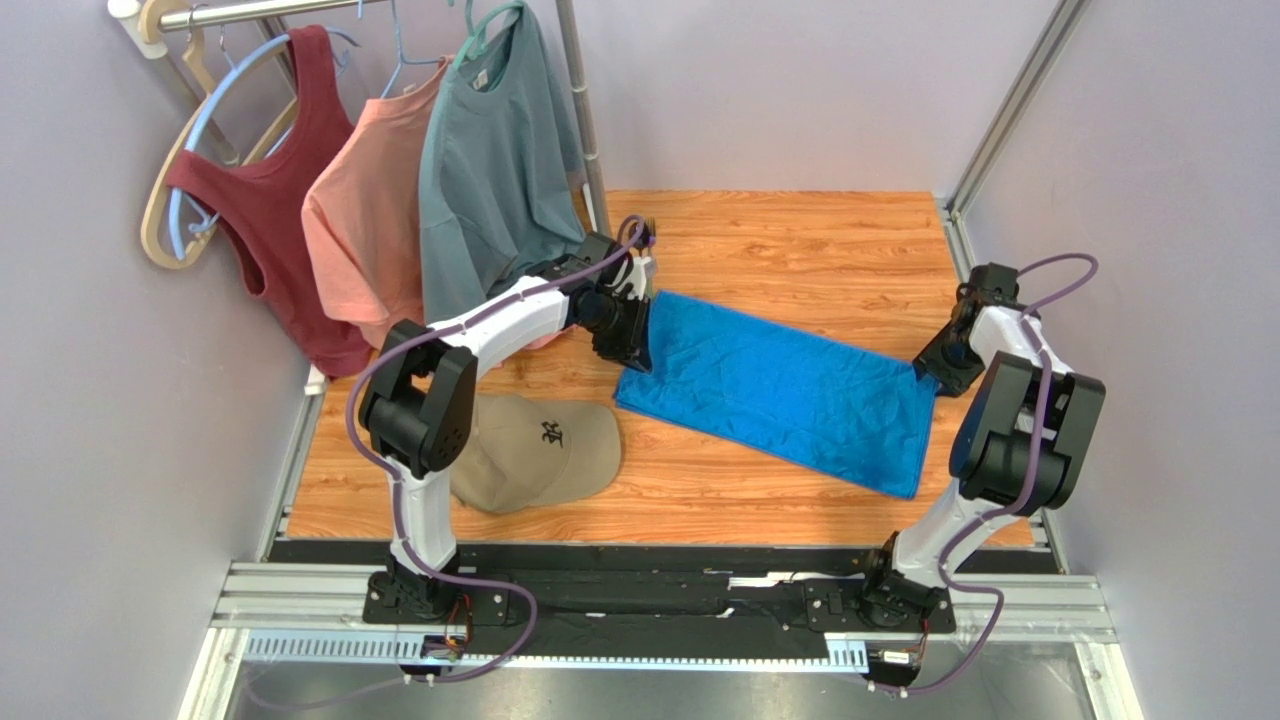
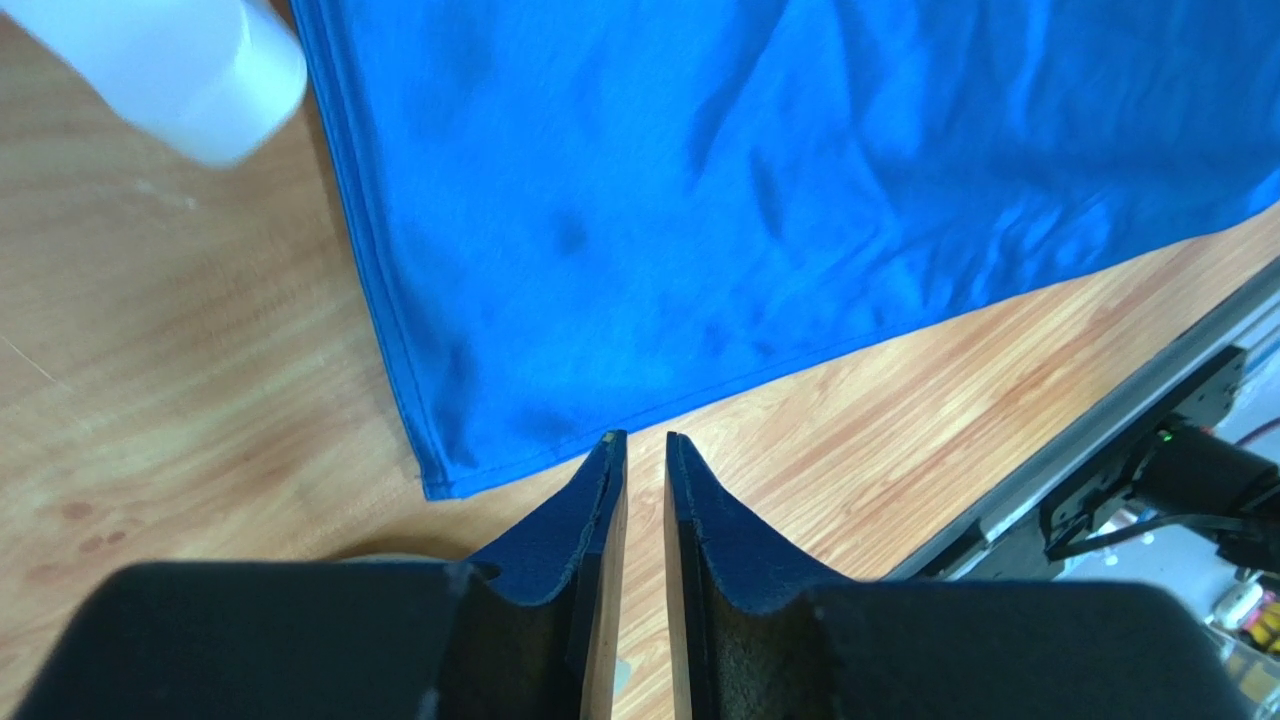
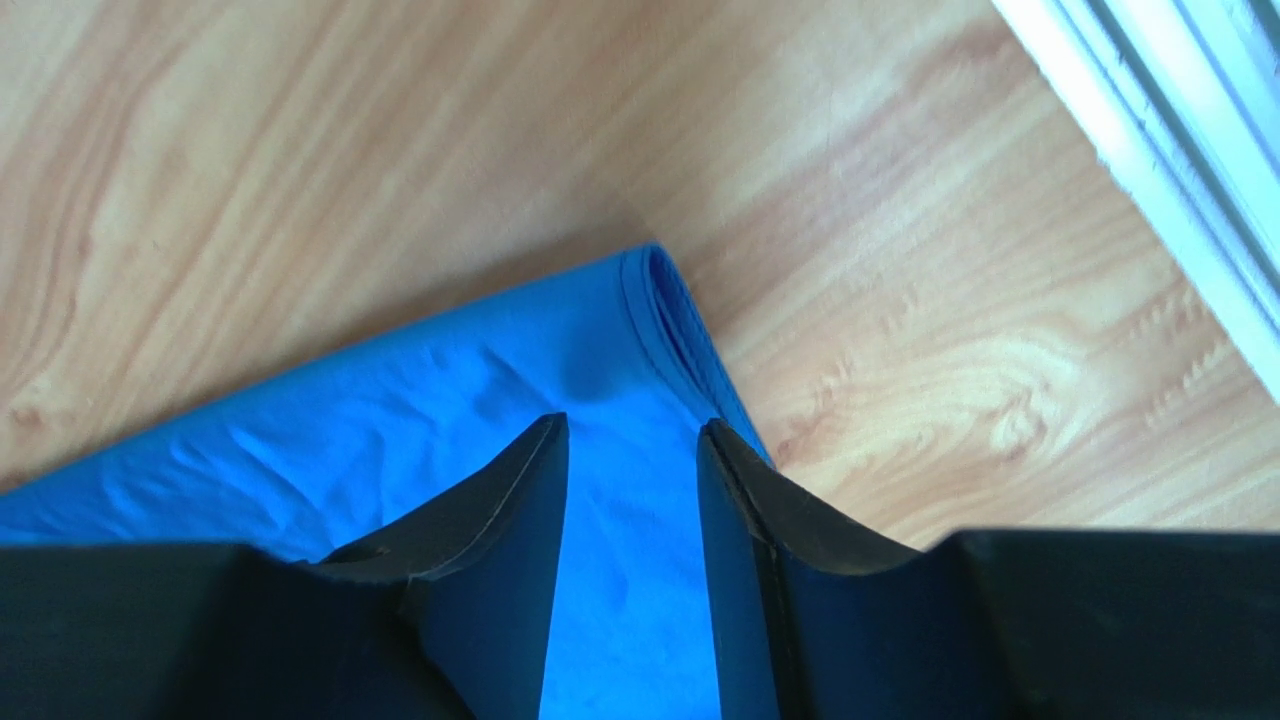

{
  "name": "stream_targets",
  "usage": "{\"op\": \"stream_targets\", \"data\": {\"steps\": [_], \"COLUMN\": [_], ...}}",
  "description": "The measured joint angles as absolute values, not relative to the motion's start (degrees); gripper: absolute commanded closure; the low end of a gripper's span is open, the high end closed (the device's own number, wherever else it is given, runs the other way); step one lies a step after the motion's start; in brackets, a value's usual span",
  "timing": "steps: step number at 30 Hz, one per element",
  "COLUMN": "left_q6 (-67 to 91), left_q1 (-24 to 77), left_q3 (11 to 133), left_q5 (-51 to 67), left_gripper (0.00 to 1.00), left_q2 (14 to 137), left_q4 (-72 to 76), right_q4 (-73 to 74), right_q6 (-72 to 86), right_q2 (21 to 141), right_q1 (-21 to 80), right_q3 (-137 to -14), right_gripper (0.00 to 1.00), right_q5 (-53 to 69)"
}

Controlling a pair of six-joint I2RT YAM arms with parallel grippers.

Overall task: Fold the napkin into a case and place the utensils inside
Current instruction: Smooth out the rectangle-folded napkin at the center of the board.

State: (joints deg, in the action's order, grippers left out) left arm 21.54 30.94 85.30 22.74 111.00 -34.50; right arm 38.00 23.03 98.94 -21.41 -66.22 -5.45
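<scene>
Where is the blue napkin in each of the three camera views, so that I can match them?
Top external: the napkin lies right of centre on the wooden table, slanting down to the right.
Left wrist: the napkin fills the upper part, with one corner left of bottom centre.
Right wrist: the napkin covers the lower left, with one corner reaching the middle.
Shared landmark: the wooden table around the cloth.

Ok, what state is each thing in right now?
napkin: spread flat, lightly creased.
left tool: narrowly open, empty, at the napkin's edge.
right tool: open, empty, over a napkin corner.
cap: lying crown up, untouched.
tops: three, hanging up.
utensils: not in view.
</scene>
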Motion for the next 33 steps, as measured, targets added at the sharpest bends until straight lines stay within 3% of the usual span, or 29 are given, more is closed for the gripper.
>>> {"op": "stream_targets", "data": {"steps": [14, 17, 23, 26, 30, 33], "left_q6": [22.4, 22.4, 22.4, 22.4, 22.4, 22.4], "left_q1": [31.0, 31.0, 31.0, 31.0, 31.0, 31.0], "left_q3": [82.7, 82.7, 82.7, 82.7, 82.7, 82.7], "left_q5": [25.1, 25.2, 25.3, 25.3, 25.3, 25.2], "left_gripper": [0.78, 0.78, 0.78, 0.78, 0.78, 0.78], "left_q2": [111.0, 111.0, 111.0, 111.0, 111.0, 111.0], "left_q4": [-33.4, -33.4, -33.4, -33.4, -33.4, -33.4], "right_q4": [35.2, 34.5, 33.7, 33.3, 33.0, 32.9], "right_q6": [20.5, 20.4, 20.3, 20.2, 20.1, 20.1], "right_q2": [102.4, 102.8, 103.7, 103.8, 103.8, 103.9], "right_q1": [-23.0, -23.8, -24.3, -24.3, -24.3, -24.3], "right_q3": [-68.0, -68.0, -68.0, -68.0, -68.0, -68.0], "right_gripper": [0.59, 0.65, 0.67, 0.74, 0.95, 1.00], "right_q5": [-5.4, -4.9, -3.0, -2.0, -1.4, -1.2]}}
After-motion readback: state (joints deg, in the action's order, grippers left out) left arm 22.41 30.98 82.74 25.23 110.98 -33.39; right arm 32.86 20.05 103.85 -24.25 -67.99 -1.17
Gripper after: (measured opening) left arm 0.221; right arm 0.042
